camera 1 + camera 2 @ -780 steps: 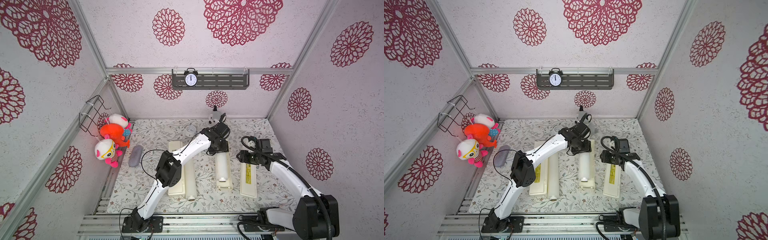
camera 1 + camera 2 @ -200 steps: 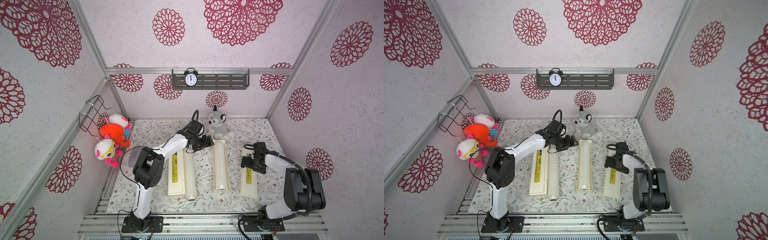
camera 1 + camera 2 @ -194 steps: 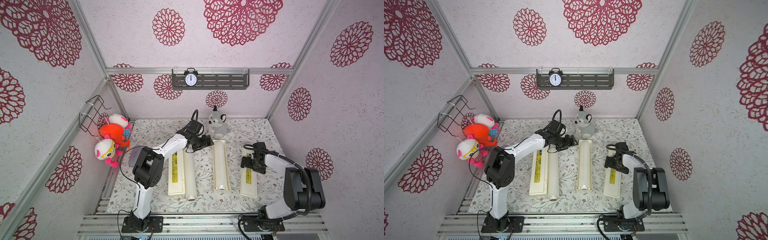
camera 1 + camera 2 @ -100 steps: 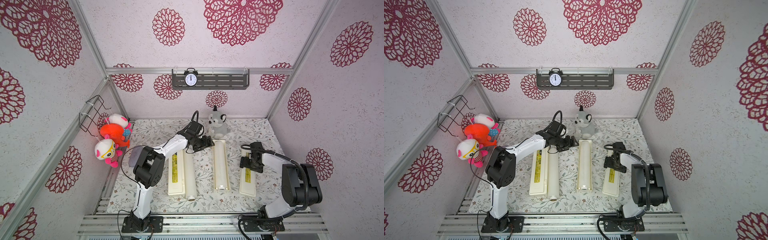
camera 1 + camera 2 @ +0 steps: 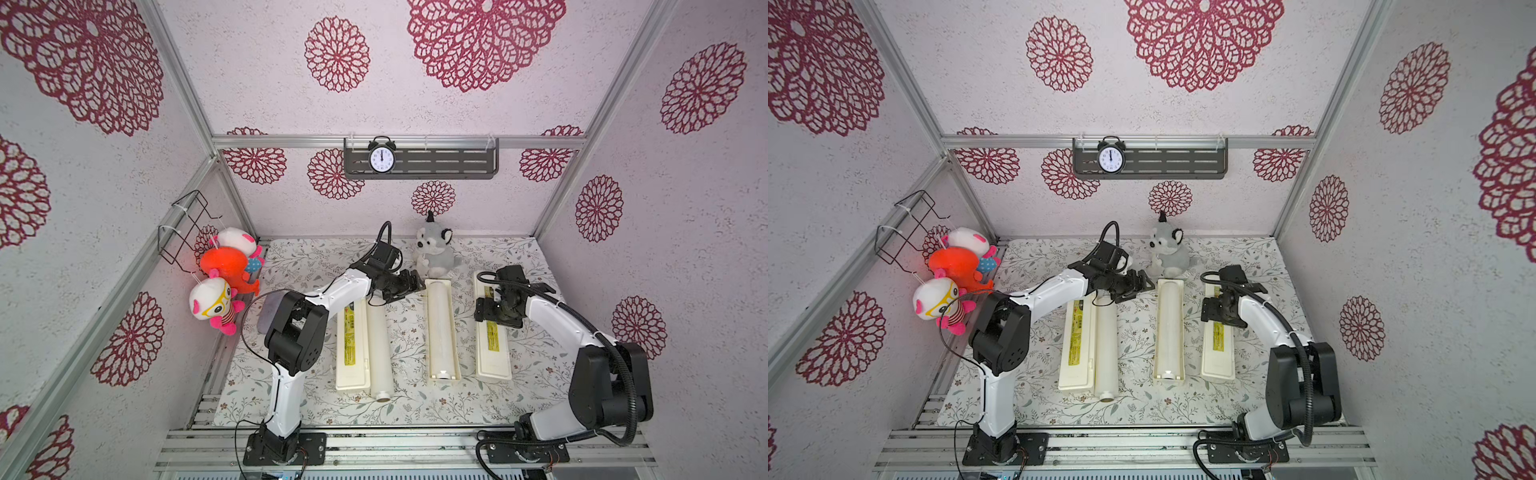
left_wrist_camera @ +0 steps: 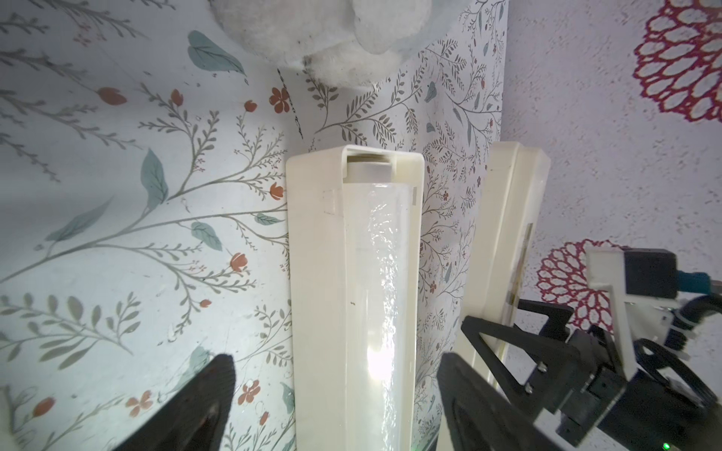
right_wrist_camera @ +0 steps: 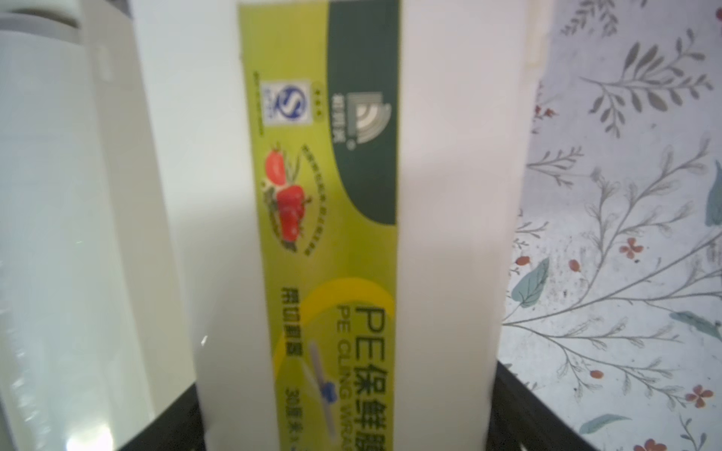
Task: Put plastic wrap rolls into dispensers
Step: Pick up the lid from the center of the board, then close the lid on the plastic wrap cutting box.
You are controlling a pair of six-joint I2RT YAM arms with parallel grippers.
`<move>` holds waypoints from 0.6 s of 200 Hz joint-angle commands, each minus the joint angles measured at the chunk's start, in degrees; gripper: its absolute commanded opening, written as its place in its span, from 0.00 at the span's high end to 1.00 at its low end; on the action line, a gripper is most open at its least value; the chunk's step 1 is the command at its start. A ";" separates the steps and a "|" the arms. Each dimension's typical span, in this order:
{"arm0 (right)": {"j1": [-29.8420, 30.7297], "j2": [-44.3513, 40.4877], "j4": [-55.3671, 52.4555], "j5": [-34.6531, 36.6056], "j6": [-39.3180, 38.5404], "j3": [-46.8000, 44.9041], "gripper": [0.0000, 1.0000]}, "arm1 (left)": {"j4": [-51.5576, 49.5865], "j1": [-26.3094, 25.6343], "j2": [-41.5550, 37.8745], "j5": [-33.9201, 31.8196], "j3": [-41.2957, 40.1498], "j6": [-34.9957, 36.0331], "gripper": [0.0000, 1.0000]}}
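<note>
Left to right lie: cream plastic dispenser box, white film roll, open cream tray holding a second roll, labelled cream lid.

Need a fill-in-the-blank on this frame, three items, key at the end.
1. The left gripper is ____ and holds nothing.
2. The loose roll lies beside the closed dispenser nearest the ____ arm.
3. The right gripper straddles a box whose English label begins PE ____.
Missing words: open; left; CLING.
</note>
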 commanded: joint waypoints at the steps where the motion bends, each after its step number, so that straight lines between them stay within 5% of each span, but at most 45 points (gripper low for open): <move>1: 3.91 -0.79 -6.04 -1.20 0.12 4.22 0.20 | 2.67 1.13 -2.24 1.44 -1.39 -0.42 0.14; 120: 17.30 10.91 1.94 -2.94 14.05 11.94 0.20 | 9.44 2.19 -1.05 6.08 -1.07 -2.76 0.13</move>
